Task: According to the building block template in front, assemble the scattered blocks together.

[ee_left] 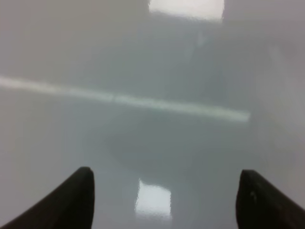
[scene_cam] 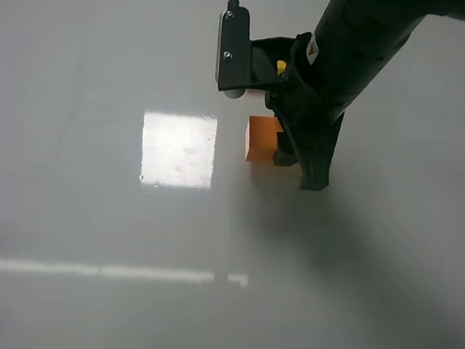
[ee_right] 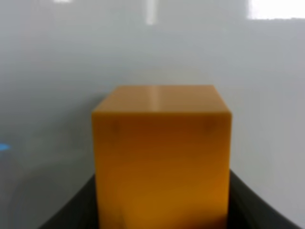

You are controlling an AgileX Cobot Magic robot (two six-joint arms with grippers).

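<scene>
The orange block [scene_cam: 262, 138] is a plain cube right of the table's middle. My right gripper [scene_cam: 298, 169] reaches down from the upper right and is shut on it. In the right wrist view the orange block [ee_right: 161, 157] fills the space between the two dark fingers [ee_right: 71, 212]. A small yellow patch [scene_cam: 281, 67] peeks out behind the right arm; I cannot tell whether it is the yellow block or the template. The rest of the template is hidden. My left gripper [ee_left: 164, 191] is open and empty over bare table, out of the exterior high view.
The grey table [scene_cam: 94, 213] carries a bright square glare patch [scene_cam: 178, 150] left of the orange block and a thin light streak [scene_cam: 106, 271] nearer the front. The right wrist camera housing [scene_cam: 233, 51] hangs above the block.
</scene>
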